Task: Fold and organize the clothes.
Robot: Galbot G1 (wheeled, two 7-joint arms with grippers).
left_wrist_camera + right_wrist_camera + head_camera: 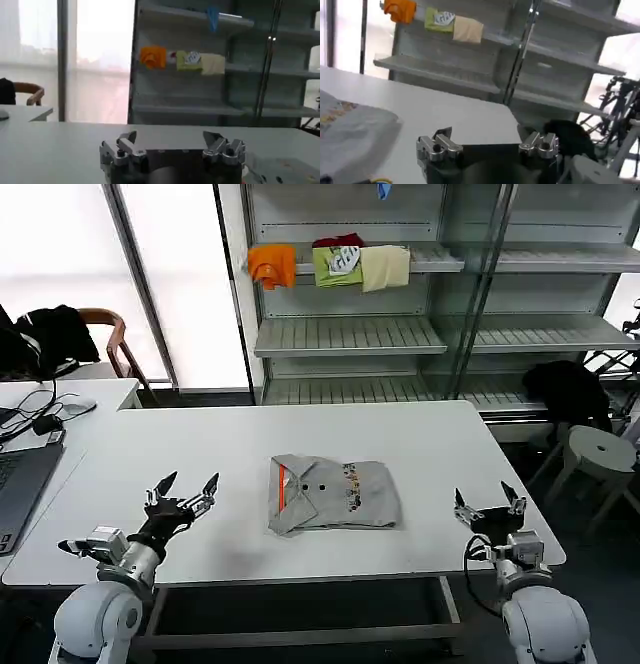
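A light grey shirt (332,494) lies folded into a neat rectangle at the middle of the white table (230,446), with its orange inner collar, buttons and multicoloured chest print facing up. My left gripper (187,486) hovers open over the table to the shirt's left, empty. To the shirt's right, near the table's edge, my right gripper (488,498) is open and empty too. An edge of the shirt (350,135) shows in the right wrist view beside the right gripper (487,138). The left gripper (171,137) has bare table between its fingers.
Behind the table stands a metal shelf rack (350,334) holding small orange, green and cream garments (330,264). A laptop (20,479) and cables lie on a second table at the left. A chair (110,339) and a stool (598,454) flank the scene.
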